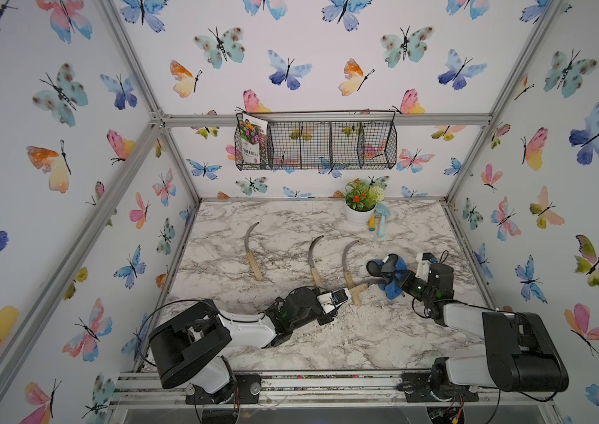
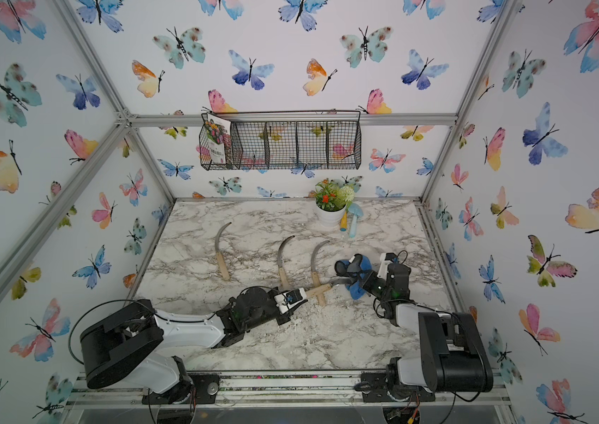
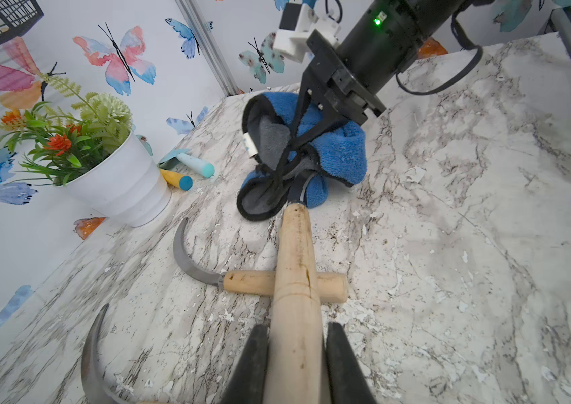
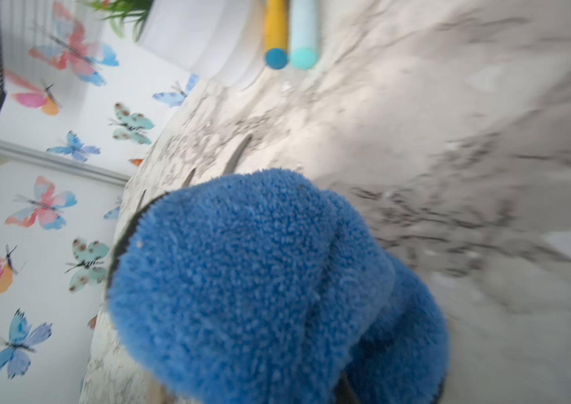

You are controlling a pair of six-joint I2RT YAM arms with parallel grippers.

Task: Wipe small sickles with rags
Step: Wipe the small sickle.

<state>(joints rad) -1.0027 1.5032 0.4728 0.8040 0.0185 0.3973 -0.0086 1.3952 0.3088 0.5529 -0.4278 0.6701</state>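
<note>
My left gripper (image 1: 345, 294) (image 3: 296, 337) is shut on the pale wooden handle (image 3: 294, 280) of one small sickle (image 1: 360, 289). That sickle reaches across the table, and its grey blade disappears into the blue and dark grey rag (image 1: 395, 290) (image 3: 340, 150) (image 4: 259, 280). My right gripper (image 1: 386, 277) (image 3: 291, 154) is shut on the rag, bunching it round the blade. The rag hides that gripper's jaws in the right wrist view. The held handle crosses above the handle of a second sickle (image 3: 252, 281) (image 1: 347, 264) lying flat. Two more sickles (image 1: 314, 260) (image 1: 254, 253) lie further left.
A white pot of artificial flowers (image 1: 360, 216) stands at the back, with a light-blue trowel (image 1: 382, 220) and a yellow-handled tool (image 1: 372, 222) beside it. A black wire basket (image 1: 316, 145) hangs on the back wall. White flakes (image 1: 349, 319) litter the marble tabletop near the front.
</note>
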